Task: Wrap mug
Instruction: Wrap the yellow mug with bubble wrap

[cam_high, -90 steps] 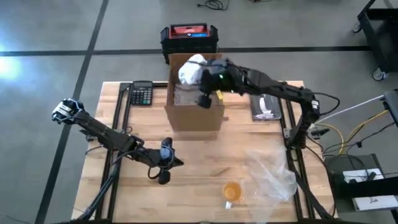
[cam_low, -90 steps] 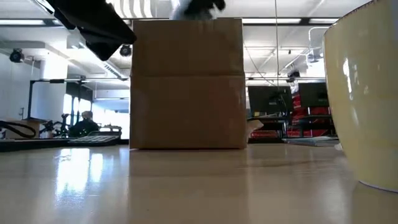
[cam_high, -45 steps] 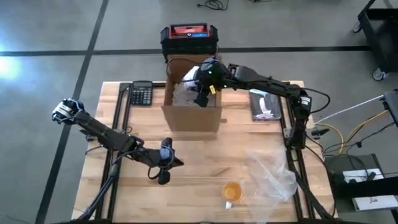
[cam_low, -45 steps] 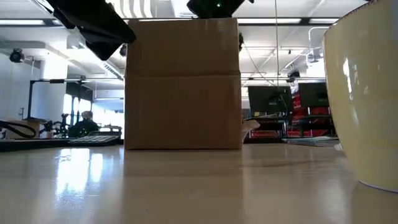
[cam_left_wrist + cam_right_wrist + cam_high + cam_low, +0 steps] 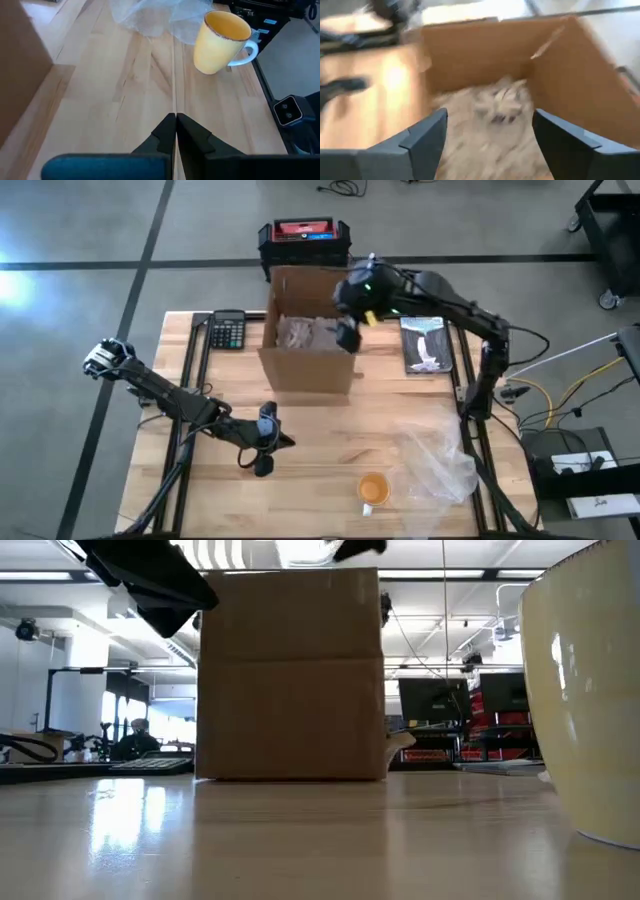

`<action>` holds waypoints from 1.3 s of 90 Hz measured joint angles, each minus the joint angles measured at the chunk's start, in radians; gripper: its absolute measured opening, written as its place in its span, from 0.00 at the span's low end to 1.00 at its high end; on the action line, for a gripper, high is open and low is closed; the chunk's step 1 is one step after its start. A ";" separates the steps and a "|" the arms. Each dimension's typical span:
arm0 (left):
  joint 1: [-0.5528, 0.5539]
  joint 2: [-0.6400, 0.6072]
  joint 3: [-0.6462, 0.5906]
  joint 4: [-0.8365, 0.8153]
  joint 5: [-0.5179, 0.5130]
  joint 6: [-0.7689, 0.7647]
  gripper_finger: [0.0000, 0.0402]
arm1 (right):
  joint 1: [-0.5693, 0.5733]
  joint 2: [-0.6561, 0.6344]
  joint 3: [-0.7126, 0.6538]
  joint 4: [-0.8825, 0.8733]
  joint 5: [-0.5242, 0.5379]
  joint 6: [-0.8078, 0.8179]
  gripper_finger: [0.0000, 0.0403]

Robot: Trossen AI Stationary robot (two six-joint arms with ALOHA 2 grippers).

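A yellow mug (image 5: 373,488) stands upright on its base near the table's front edge, also seen in the left wrist view (image 5: 220,36) and at the low view's right (image 5: 590,700). An open cardboard box (image 5: 308,368) stands at the table's far middle. A pale wrapped bundle (image 5: 305,333) lies on its floor (image 5: 495,107). My right gripper (image 5: 347,338) hangs open above the box's right side, its fingers (image 5: 427,137) wide apart with nothing between them. My left gripper (image 5: 262,448) waits shut left of the mug (image 5: 176,122), holding nothing.
Crumpled clear plastic wrap (image 5: 437,460) lies right of the mug. A calculator (image 5: 228,330) sits left of the box and a flat packet (image 5: 427,345) right of it. A black case with a red top (image 5: 305,238) stands behind the table.
My right gripper carried the white bundle down into the box, opened and let it go, then rose and drew back toward the box's far right corner. The bundle now lies inside the box. The box has slid slightly toward the table's left edge.
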 joint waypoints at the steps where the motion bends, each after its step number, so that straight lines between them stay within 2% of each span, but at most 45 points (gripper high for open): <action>1: 0.000 0.000 0.000 0.001 0.000 0.000 0.00 | 0.007 -0.004 0.000 -0.014 -0.002 0.007 0.71; 11: 0.000 0.000 0.000 0.000 0.000 0.000 0.00 | 0.082 -0.031 -0.035 -0.157 -0.011 0.052 0.72; 20: 0.000 0.000 0.000 0.001 0.000 0.000 0.00 | 0.161 -0.041 -0.128 -0.216 -0.011 0.117 0.71; 48: 0.000 0.000 0.000 0.002 0.000 -0.006 0.00 | 0.452 -0.122 -0.614 -0.074 0.026 0.354 0.62; 65: 0.000 0.000 0.000 0.002 -0.001 -0.006 0.00 | 0.618 -0.158 -0.842 -0.116 0.141 0.589 0.55; 77: 0.000 0.000 0.000 0.003 -0.001 -0.006 0.00 | 0.704 -0.193 -0.986 -0.120 0.159 0.770 0.51; 86: 0.000 0.000 0.000 0.002 -0.001 -0.010 0.00 | 0.767 -0.204 -1.078 -0.122 0.120 0.887 0.50; 99: 0.000 0.000 0.000 0.002 -0.001 -0.010 0.00 | 0.827 -0.220 -1.150 -0.119 0.010 1.026 0.50; 117: 0.000 0.000 0.000 0.001 -0.001 -0.010 0.00 | 0.860 -0.274 -1.201 0.009 -0.051 1.156 0.57</action>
